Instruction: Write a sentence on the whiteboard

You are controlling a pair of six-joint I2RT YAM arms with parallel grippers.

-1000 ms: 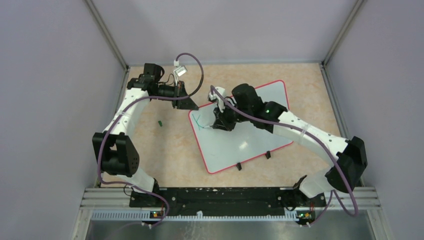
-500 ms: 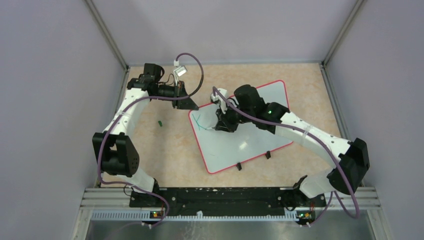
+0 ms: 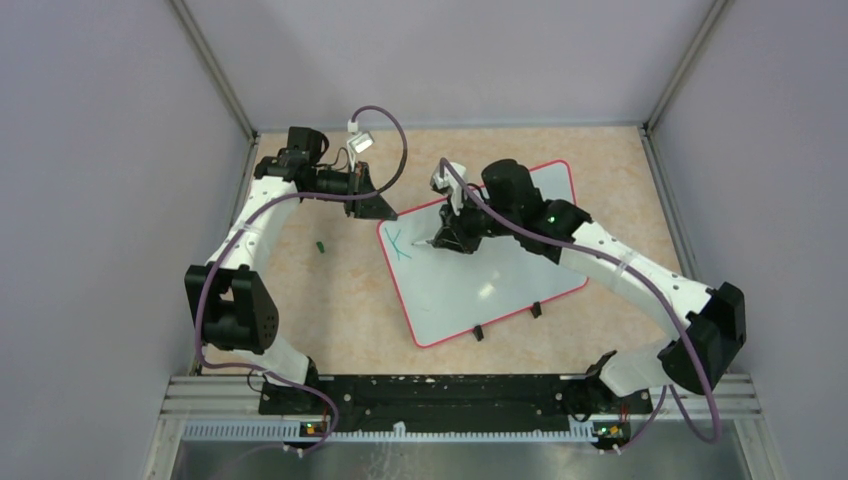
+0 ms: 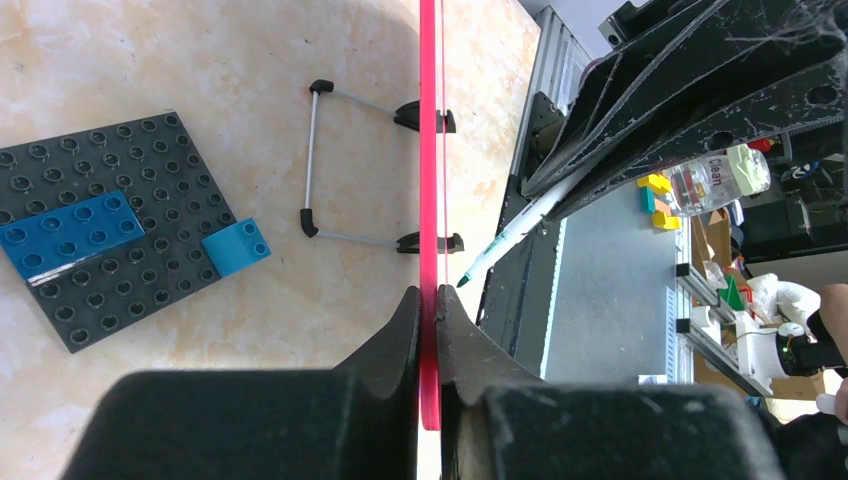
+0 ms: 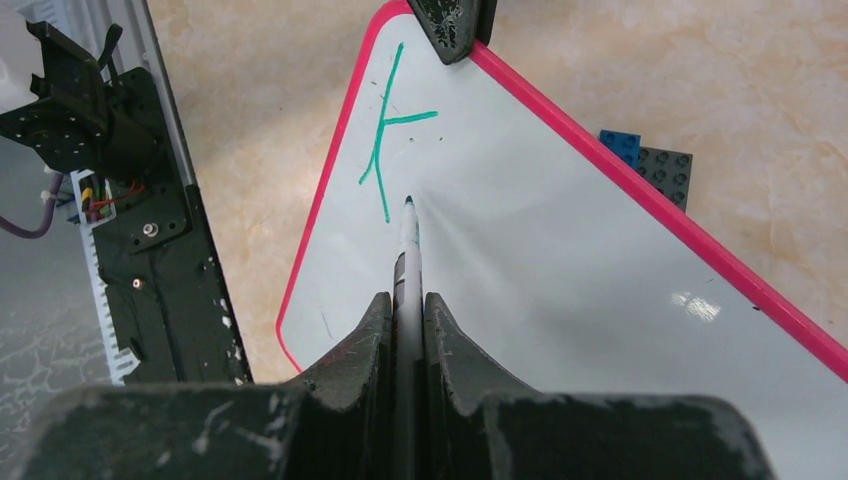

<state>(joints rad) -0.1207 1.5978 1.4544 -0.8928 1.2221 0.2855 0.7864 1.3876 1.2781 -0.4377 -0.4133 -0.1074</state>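
On my far left a small dark green piece (image 3: 321, 246) lies alone on the table (image 3: 330, 300), well apart from everything else. Next comes the left gripper (image 3: 375, 207). Through its wrist camera I see its jaws pinched tight on the red-pink rim of the whiteboard (image 4: 429, 150) at the board's corner, one finger on each face. The same view shows the board edge-on.

The whiteboard (image 3: 500, 270) sits skewed across the middle of the table, its held corner toward the left arm. Just inside that corner is the sentence (image 3: 397, 245), so far a single teal-green "K" (image 5: 390, 140).

Right of the letter, the right gripper (image 3: 450, 238) reaches in over the board. Its jaws (image 5: 405, 305) are closed on the barrel of a marker (image 5: 408, 240) that juts straight out between them. The marker's dark tip is just beside the end of the K's lower leg. I cannot tell whether it touches the surface.

Two small black clips (image 3: 478, 332) sit on the board's near edge, toward the right arm's base. From the left wrist they join a thin wire stand (image 4: 312, 150). Beside that stand lies a dark grey studded plate (image 4: 150, 180) carrying blue bricks (image 4: 70, 232). From the right wrist the plate peeks out past the board's rim.
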